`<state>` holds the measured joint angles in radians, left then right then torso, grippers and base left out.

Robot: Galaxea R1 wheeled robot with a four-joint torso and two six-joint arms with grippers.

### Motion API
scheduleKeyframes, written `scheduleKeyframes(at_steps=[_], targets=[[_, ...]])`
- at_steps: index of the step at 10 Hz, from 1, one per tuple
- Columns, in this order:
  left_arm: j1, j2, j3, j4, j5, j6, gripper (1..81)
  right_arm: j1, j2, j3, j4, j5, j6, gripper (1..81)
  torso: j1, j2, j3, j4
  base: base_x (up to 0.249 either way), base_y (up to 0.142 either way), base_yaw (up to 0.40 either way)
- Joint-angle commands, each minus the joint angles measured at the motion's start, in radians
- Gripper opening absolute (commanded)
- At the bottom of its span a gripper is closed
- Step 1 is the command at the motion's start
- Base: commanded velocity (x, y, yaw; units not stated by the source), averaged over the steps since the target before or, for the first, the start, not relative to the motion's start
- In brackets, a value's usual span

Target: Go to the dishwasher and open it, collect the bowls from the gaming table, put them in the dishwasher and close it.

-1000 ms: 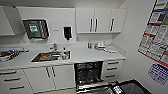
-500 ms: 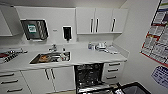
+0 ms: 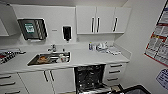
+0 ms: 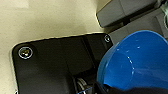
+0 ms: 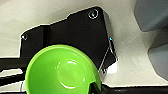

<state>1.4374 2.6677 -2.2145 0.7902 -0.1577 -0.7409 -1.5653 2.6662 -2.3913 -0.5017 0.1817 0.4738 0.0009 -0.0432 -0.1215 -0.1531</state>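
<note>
From the head camera I looked down on a white kitchen counter (image 3: pixel 82 58) with the dishwasher (image 3: pixel 89 78) set beneath it, right of centre. Its door (image 3: pixel 100 89) was folded down and open, and the dark racks inside were in plain sight. To the left of it a steel sink (image 3: pixel 49 58) was sunk into the counter, with what looked like dishes lying in it and a tap (image 3: pixel 52 47) at the back. White wall cupboards (image 3: pixel 103 19) hung above, a dark dispenser (image 3: pixel 66 33) was fixed to the wall beside them, and a stack of drawers (image 3: pixel 114 72) stood just right of the dishwasher.

On my left wrist camera a blue bowl (image 4: pixel 136 61) sat large at the gripper end, over a pale floor. It appeared carried there, but I could not tell how the fingers stood on it. On the right wrist camera a green bowl (image 5: pixel 61 71) sat the same way, hollow side towards the lens, and again I could not make out the grip. The gaming table was nowhere among my views.
</note>
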Motion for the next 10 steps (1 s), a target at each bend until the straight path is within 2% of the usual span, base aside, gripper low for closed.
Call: scheduleKeyframes(at_steps=[1, 10], targets=[[-0.045, -0.020, 0.018, 0.012, 0.015, -0.003, 1.0, 0.030, -0.029, -0.003, -0.008, -0.041, 0.005, 1.0, 0.000, 0.000, 0.000, 0.000, 0.102, 0.000, 0.000], [-0.047, -0.018, 0.018, 0.011, 0.017, -0.003, 1.0, 0.029, -0.027, -0.008, -0.009, -0.041, 0.005, 1.0, -0.001, -0.001, 0.000, 0.000, 0.102, 0.000, 0.000]])
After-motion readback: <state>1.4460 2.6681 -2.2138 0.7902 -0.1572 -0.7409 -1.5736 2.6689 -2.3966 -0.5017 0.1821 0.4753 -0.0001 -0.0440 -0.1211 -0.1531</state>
